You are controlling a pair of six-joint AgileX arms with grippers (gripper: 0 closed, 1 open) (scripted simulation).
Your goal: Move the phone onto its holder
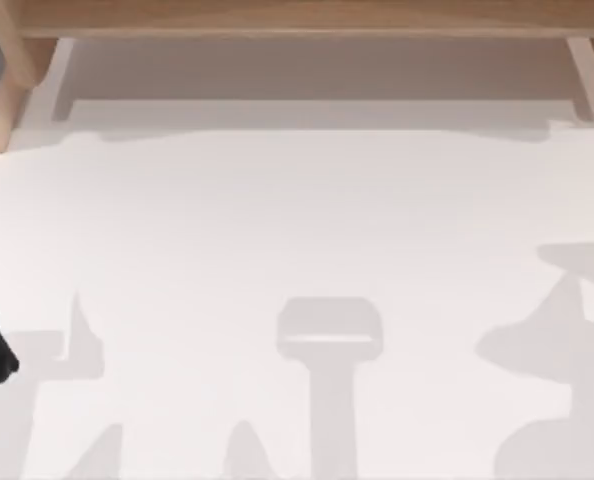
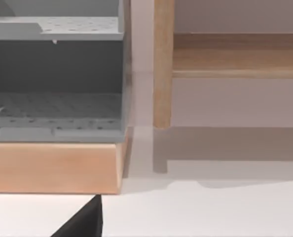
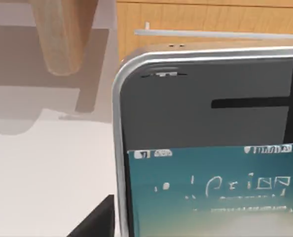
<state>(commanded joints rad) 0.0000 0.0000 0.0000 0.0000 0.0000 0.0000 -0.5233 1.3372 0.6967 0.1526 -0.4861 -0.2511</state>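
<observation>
The black rectangular phone (image 3: 210,148) with a rounded silver edge sits right up against my right wrist camera, above the white tabletop (image 1: 297,220) and close to the pale wooden rail (image 1: 297,15) along the tabletop's far edge. A round wooden post (image 3: 62,34) stands just beyond the phone's corner. I cannot tell from here which part of the tabletop the phone is over, or whether it is lifted or lying flat.

My right pincer (image 3: 96,221) shows as a dark wedge just beside the phone's silver edge. I cannot tell whether it is clenched on the phone or released. My left pincer (image 2: 82,222) is parked at the tabletop's left edge, facing grey perforated shelving (image 2: 55,74) on a wooden base, and I cannot tell its state either.

I judge the step in hand to be securing the phone and carrying it to the holder, which I cannot pick out. To do it well I would first confirm a square grip across the silver edges, then keep the phone level, travel slowly, and stay clear of the post and the rail.

The phone has a dark bezel with a thin earpiece slot near the top. Below that is a lit teal screen with a status line and pale lettering. The glass and metal look smooth and likely slippery.
</observation>
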